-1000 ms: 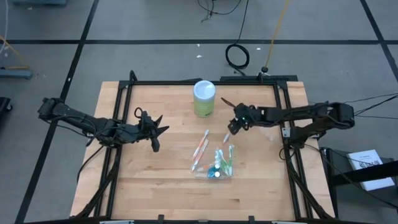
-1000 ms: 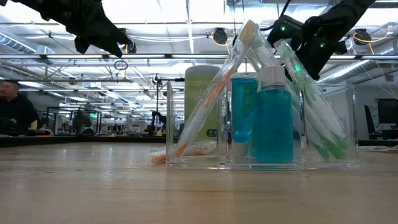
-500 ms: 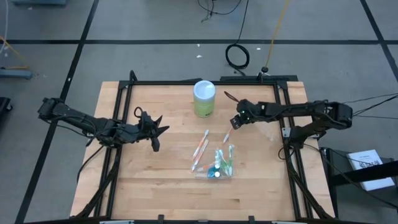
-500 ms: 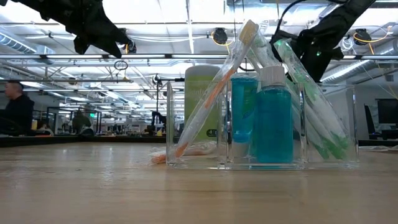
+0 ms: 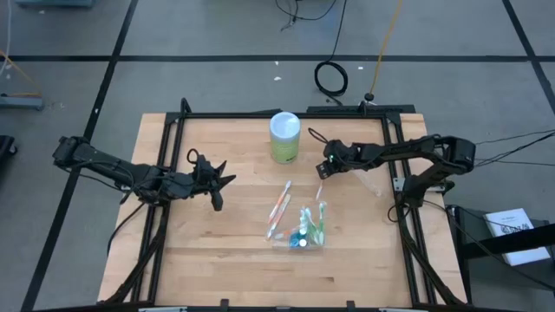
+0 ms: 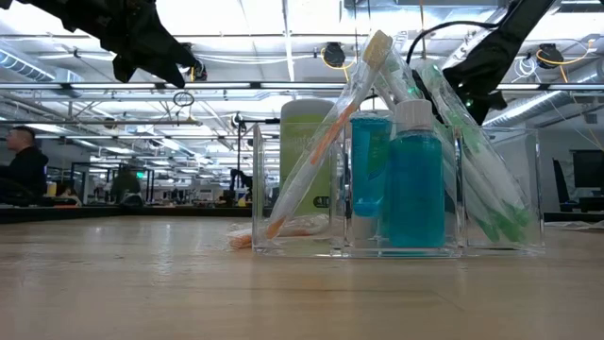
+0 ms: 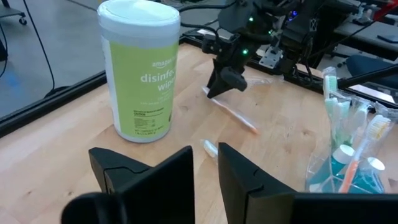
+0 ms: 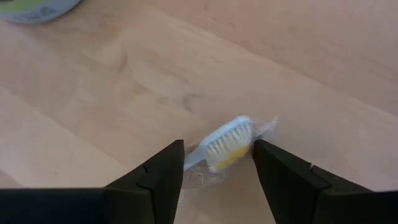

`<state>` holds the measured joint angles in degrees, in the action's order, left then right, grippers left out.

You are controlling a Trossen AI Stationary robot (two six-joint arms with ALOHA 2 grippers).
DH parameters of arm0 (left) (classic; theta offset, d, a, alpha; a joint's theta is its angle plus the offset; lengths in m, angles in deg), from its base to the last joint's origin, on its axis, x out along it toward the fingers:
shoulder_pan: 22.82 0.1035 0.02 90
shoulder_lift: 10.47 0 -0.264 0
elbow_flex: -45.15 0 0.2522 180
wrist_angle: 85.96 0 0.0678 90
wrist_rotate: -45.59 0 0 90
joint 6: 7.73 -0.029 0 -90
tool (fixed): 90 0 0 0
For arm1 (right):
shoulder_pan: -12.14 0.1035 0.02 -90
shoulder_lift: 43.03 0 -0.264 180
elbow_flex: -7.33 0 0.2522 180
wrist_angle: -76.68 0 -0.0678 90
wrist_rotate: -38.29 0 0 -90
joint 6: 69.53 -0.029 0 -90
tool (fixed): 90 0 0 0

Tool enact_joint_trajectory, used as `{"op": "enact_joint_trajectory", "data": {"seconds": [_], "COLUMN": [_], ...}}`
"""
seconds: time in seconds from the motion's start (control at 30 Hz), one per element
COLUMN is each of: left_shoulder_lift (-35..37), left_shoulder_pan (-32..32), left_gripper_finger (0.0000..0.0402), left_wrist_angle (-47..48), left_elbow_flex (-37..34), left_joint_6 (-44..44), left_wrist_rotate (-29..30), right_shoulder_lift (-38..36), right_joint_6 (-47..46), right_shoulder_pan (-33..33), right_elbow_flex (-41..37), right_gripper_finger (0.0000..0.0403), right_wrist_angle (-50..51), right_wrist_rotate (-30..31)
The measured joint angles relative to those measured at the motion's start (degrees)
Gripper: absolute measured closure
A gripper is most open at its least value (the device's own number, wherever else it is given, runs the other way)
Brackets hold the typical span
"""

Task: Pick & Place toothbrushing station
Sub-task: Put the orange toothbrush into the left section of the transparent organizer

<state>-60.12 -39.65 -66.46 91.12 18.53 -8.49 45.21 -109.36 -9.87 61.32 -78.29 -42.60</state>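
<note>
A wrapped toothbrush (image 8: 227, 144) lies flat on the bench (image 5: 217, 243), at 12 o'clock from the clear holder (image 5: 305, 234); its bristled head is seen only in the right wrist view. The right end effector (image 8: 217, 163) hangs open astride that head, grasping nothing. The left end effector (image 7: 205, 168), at the bench's 9 o'clock, is clenched and empty.

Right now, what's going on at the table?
The right claw hangs open just over a wrapped toothbrush lying on the table beside the wipes canister, not gripping it. The clear organizer near the middle already holds toothbrushes and a blue bottle; an orange toothbrush lies beside it. The left claw waits shut at the table's left.
</note>
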Motion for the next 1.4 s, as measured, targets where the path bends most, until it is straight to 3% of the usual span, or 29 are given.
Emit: {"op": "enact_joint_trajectory", "data": {"seconds": [0.3,0.7,1.07,1.3,1.4], "left_shoulder_lift": [0.02,0.02,0.02,0.02,0.02], "left_shoulder_pan": [0.00,0.00,0.00,0.04,0.04], "left_gripper_finger": [0.0385,0.0396,0.0392,0.0394,0.0386], "left_wrist_angle": [0.00,0.00,0.04,0.11,0.11], "left_elbow_flex": [0.00,0.00,0.00,0.00,0.00], "left_joint_6": [1.29,1.16,0.49,0.51,0.83], "left_wrist_rotate": [0.00,0.00,0.00,0.00,0.02], "right_shoulder_lift": [0.72,1.03,-2.07,-10.75,-13.35], "right_joint_6": [2.86,13.02,22.71,32.06,35.19], "right_shoulder_pan": [-1.70,-2.05,0.86,8.64,13.47], "right_elbow_flex": [-0.08,-0.37,-0.37,-0.34,-0.33], "right_gripper_finger": [0.0238,0.0394,0.0402,0.0402,0.0403], "right_wrist_angle": [-0.81,-8.61,-21.22,-38.40,-46.26], "right_wrist_rotate": [1.70,4.43,4.13,4.11,1.16]}}
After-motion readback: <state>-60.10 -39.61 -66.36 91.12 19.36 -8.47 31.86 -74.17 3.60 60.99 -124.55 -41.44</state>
